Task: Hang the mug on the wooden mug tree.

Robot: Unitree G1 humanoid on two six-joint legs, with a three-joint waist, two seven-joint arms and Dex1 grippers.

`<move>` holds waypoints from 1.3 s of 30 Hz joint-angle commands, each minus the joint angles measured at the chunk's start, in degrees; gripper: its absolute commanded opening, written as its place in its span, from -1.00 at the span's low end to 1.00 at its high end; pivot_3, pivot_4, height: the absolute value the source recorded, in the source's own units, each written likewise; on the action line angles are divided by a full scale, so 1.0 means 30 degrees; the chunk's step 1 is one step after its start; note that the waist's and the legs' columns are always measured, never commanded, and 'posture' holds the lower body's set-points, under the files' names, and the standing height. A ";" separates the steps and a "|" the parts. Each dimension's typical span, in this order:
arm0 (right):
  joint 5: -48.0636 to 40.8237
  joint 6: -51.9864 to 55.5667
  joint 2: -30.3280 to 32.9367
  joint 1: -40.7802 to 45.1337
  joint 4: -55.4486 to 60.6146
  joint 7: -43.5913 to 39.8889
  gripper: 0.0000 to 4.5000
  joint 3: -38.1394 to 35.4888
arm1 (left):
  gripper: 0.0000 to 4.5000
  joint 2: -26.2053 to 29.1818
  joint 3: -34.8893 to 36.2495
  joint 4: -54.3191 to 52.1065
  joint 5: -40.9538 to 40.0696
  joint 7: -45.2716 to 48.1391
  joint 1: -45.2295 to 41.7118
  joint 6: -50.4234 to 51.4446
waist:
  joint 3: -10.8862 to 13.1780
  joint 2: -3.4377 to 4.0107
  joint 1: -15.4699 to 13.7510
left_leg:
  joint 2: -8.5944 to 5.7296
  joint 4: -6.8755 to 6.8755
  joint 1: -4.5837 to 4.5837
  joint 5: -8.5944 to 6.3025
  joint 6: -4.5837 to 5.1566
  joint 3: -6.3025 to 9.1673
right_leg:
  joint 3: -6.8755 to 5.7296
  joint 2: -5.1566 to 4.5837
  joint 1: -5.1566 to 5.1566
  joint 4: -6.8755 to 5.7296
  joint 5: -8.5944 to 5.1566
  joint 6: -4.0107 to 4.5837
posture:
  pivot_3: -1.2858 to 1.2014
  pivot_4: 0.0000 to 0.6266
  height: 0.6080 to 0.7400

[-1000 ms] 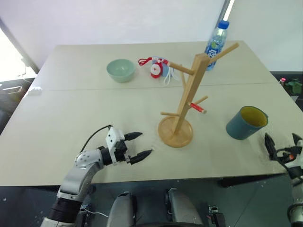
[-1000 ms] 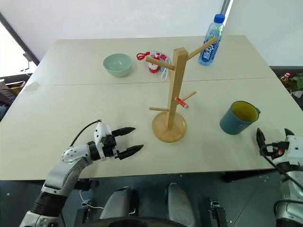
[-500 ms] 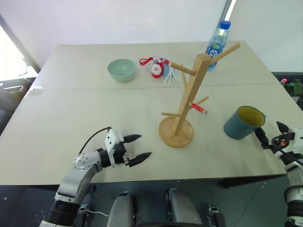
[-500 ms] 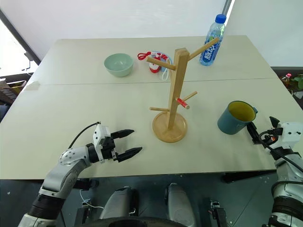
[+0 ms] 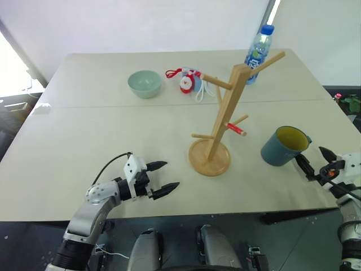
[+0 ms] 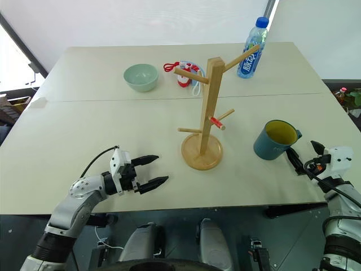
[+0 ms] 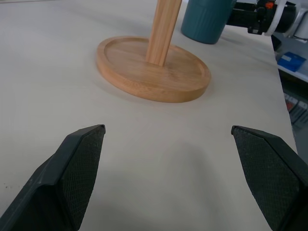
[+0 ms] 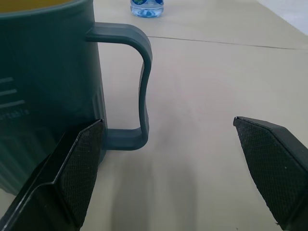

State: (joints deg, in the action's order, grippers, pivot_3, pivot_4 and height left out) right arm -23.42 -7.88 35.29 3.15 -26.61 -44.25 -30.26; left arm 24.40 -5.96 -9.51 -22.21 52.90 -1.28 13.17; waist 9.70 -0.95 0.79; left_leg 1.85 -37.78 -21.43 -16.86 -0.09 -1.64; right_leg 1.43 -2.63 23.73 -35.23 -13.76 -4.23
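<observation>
— Well, nearest us the left gripper point(image 5: 163, 176) hovers over the table point(image 5: 84, 141), fingers spread, nothing in them. What about the other side?

— The right gripper point(image 6: 302, 157) is spread wide too, just beside the mug point(image 6: 274, 140), which stands upright near the table's right edge. In the right wrist view the handle point(image 8: 132, 86) sits between the fingers, nearer one of them.

— And the wooden mug tree point(image 5: 223, 121)?

— Left of the mug, apart from it, pegs bare. A bowl point(image 5: 144, 83) and a bottle point(image 5: 258, 48) stand farther back.

— Risks?

— Probably closing off-centre: one finger could shove the mug sideways instead of pinching the handle.
</observation>
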 commanded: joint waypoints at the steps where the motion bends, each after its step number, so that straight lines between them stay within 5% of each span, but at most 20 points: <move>1: -0.0260 -0.0286 0.0163 0.0330 0.0402 0.0153 0.98 -0.0194 | 1.00 0.0143 -0.0004 -0.0763 -0.0212 0.0090 -0.0303 0.0006 | 0.0000 0.0000 0.0004 | 0.0000 0.0000 0.0000 0.0000 0.0000 0.0001 | 0.0000 0.0000 0.0000 0.0000 0.0000 0.0000 | 0.03 -0.52 1.00; 24: 0.0223 -0.1501 0.1079 0.4224 -0.4815 -0.1511 0.98 0.0759 | 1.00 0.0645 -0.0107 -0.3174 -0.1305 0.0524 0.0061 0.1533 | 0.0001 0.0003 0.0043 | -0.0013 -0.0007 0.0012 0.0001 0.0000 -0.0008 | 0.0005 0.0013 -0.0017 -0.0002 0.0002 -0.0002 | 0.03 -0.52 1.00; 28: -0.0045 -0.1258 0.1039 0.4398 -0.4940 -0.2318 0.42 0.0839 | 1.00 0.0741 -0.0111 -0.3391 -0.1306 0.0502 0.0237 0.1602 | 0.0001 0.0004 0.0039 | -0.0010 -0.0010 0.0013 0.0001 0.0000 -0.0006 | 0.0005 0.0011 -0.0019 -0.0003 0.0002 -0.0003 | 0.03 -0.52 1.00; 34: -0.0505 -0.0644 0.0847 0.4142 -0.4395 -0.3057 -0.98 0.0722 | 1.00 0.0849 -0.0108 -0.3430 -0.1273 0.0492 0.0371 0.1565 | 0.0001 0.0004 0.0018 | -0.0009 -0.0015 0.0013 0.0001 0.0000 -0.0004 | 0.0004 0.0009 -0.0022 -0.0003 0.0003 -0.0003 | 0.03 -0.52 1.00; 39: -0.0361 -0.0909 0.0461 0.3004 -0.2221 -0.2420 -0.98 0.0774 | 1.00 0.0916 -0.0230 -0.3235 -0.1124 0.0565 0.0250 0.1436 | 0.0001 0.0007 0.0002 | -0.0007 -0.0017 0.0010 0.0001 0.0000 0.0000 | 0.0003 0.0004 -0.0023 -0.0005 0.0003 -0.0004 | 0.03 -0.52 1.00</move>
State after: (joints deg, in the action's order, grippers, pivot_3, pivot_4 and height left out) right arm -23.81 -9.30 36.74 13.05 -38.06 -52.61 -27.24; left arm 26.85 -6.11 -17.69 -25.44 54.42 -0.27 18.22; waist 9.70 -0.93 0.80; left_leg 1.83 -37.83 -21.40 -16.85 -0.09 -1.64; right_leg 1.44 -2.62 23.67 -35.24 -13.75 -4.24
